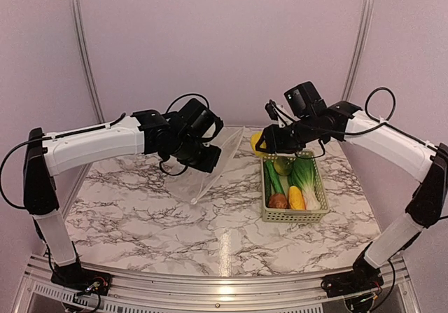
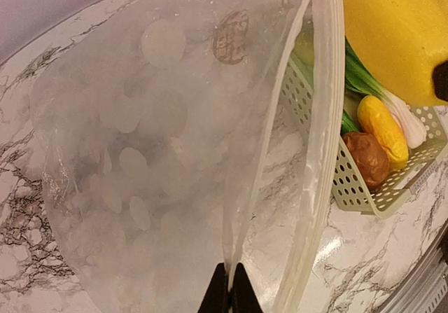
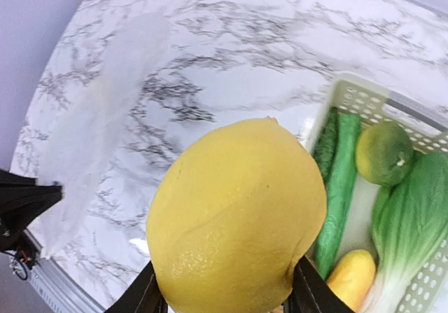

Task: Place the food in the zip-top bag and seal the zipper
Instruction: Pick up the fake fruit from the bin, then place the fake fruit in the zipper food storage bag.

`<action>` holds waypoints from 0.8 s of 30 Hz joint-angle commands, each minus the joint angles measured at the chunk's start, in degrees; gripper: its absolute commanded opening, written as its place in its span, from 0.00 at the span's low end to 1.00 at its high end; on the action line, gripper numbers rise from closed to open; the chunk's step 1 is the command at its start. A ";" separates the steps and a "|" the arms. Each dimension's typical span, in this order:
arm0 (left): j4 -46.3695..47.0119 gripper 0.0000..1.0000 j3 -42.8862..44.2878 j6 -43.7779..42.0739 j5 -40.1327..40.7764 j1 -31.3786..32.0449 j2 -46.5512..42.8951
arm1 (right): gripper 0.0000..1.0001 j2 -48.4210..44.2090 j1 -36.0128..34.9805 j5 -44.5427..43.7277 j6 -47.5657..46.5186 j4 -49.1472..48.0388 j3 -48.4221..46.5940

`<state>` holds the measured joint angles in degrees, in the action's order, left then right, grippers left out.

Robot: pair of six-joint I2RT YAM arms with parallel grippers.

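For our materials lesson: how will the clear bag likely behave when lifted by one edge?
Probably floppy: the bag hangs crinkled from the left gripper pinching its edge. Likely light: thin, see-through film. Its mouth may sag shut, being held at one spot.

**Our tally, kind by kind**

We count seven pieces of toy food: one lemon [image 3: 238, 215], two cucumbers [image 3: 341, 180], one bok choy [image 3: 413, 215], one round green fruit [image 3: 383, 152], one yellow corn [image 2: 381, 127] and one brown round item [image 2: 367, 159]. We see one zip-top bag [image 2: 140, 152], one pale green basket [image 1: 294, 215], one marble table [image 1: 140, 215], and two arms, the left arm [image 1: 98, 145] and the right arm [image 1: 385, 141].
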<state>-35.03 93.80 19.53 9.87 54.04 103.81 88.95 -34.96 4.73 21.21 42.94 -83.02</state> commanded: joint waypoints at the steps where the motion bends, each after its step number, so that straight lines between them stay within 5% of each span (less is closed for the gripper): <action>1: 0.00 0.00 3.05 2.12 -2.74 -0.82 2.26 | 0.31 -2.51 -3.40 14.51 2.83 -10.77 -1.67; 11: 2.27 0.00 11.09 5.64 -7.71 -1.54 2.04 | 0.31 -1.05 -5.23 24.41 2.48 -20.35 -5.15; 24: 6.72 0.00 11.43 10.89 -6.61 -4.89 -4.02 | 0.28 2.99 -5.26 16.17 2.48 -14.01 -9.31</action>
<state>-31.70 105.89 28.14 3.46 50.48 103.11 89.71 -39.90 24.91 23.57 25.58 -89.27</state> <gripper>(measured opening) 0.016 0.468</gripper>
